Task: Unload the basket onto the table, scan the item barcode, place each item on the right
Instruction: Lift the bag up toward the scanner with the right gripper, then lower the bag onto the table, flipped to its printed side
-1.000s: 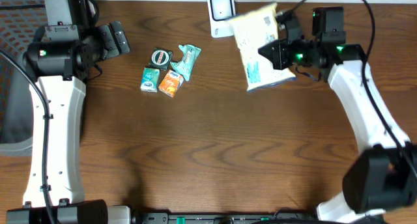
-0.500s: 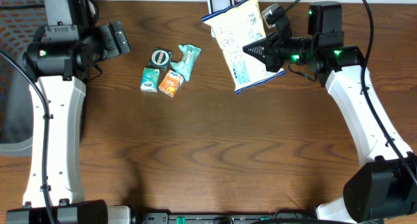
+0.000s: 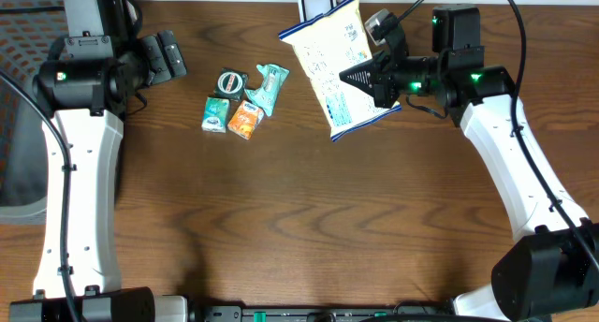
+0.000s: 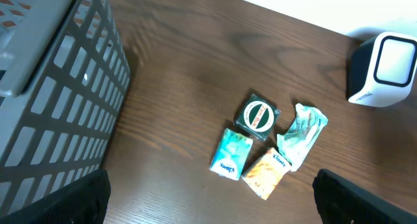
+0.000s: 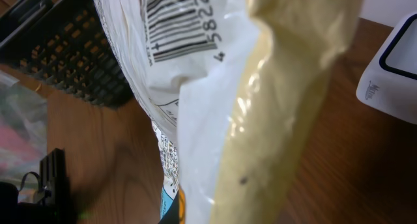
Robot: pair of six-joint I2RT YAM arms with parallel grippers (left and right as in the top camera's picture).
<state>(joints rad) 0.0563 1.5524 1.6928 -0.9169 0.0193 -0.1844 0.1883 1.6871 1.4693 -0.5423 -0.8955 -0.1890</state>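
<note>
A brown wooden worktop (image 3: 299, 219) seen from above, with a robot arm at each side. The right end effector (image 3: 360, 78) is pressed together on the edge of a snack bag (image 3: 332, 65), white with blue trim, and holds it in the air, tilted, near the middle of the worktop's far edge. From above, the bag's upper end overlaps a small white barcode scanner (image 3: 314, 2) that stands at that far edge. In the right wrist view the bag (image 5: 215, 120) fills the middle of the picture, with a black barcode (image 5: 176, 28) printed near its top. The left end effector (image 3: 171, 56) hangs near the far left corner, its fingers spread wide and holding nothing. Left of the bag, four small items lie close together: a square dark packet with a round white logo, a crumpled teal wrapper (image 3: 269, 86), a teal packet (image 3: 216, 114) and an orange packet (image 3: 244, 121). A grey mesh basket (image 4: 52, 100) sits at the left edge.
</note>
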